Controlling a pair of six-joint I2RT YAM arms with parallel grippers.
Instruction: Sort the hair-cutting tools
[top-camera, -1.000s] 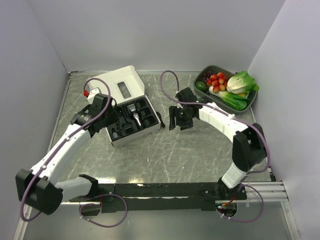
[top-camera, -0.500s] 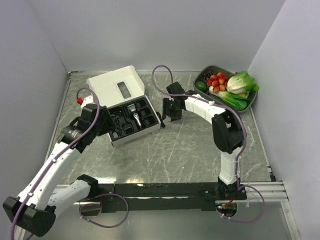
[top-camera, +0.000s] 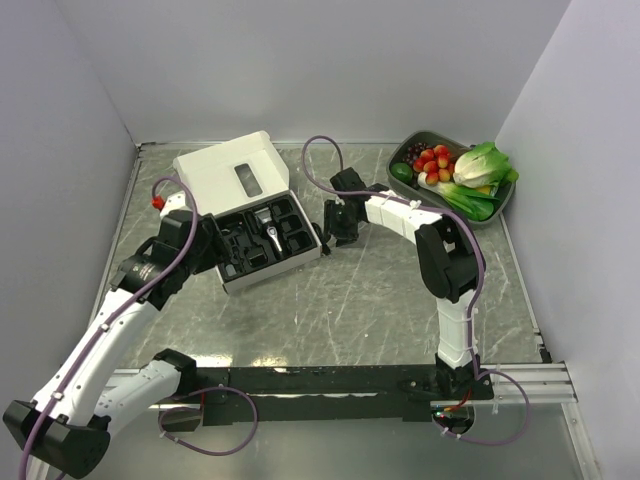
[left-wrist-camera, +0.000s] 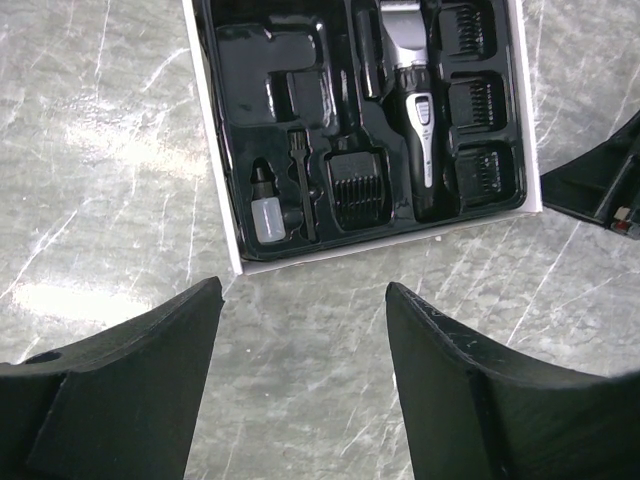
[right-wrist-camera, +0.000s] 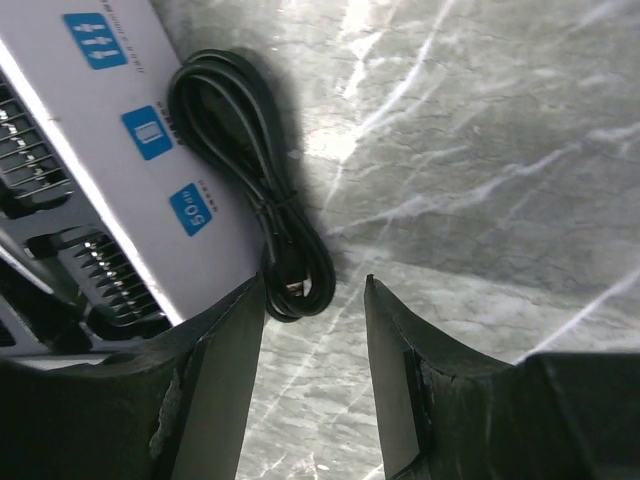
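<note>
The clipper (left-wrist-camera: 420, 130) is a slim black thing with a silver front panel and a silver blade head. It's lying in its long slot in the black tray (left-wrist-camera: 240, 60), and the tray sits inside the white box (right-wrist-camera: 90, 110). The box is on the table (top-camera: 330, 300), left of middle, with its lid (top-camera: 215, 175) flipped open toward the far side.

The left wrist view is where you get the detail. There are three black combs (left-wrist-camera: 478, 100) in their own pockets just right of the clipper and a fourth comb (left-wrist-camera: 358, 190) just left of it. Further left are a skinny brush (left-wrist-camera: 300, 190) and a small bottle (left-wrist-camera: 262, 210) with a black cap. From overhead all that blurs into black and you mostly just catch the silver.

The right wrist view has a coiled black cable (right-wrist-camera: 260, 200) lying on the table right up against the outside of the box. Only the overhead shot has the bowl (top-camera: 404, 152) of vegetables, in the far right corner.

The left fingers (left-wrist-camera: 120, 380) are spread wide over bare table just near of the box, with nothing between them. The right fingers (right-wrist-camera: 220, 360) are apart too, and the end of the cable coil sits in the gap, not pinched as far as I can see.
</note>
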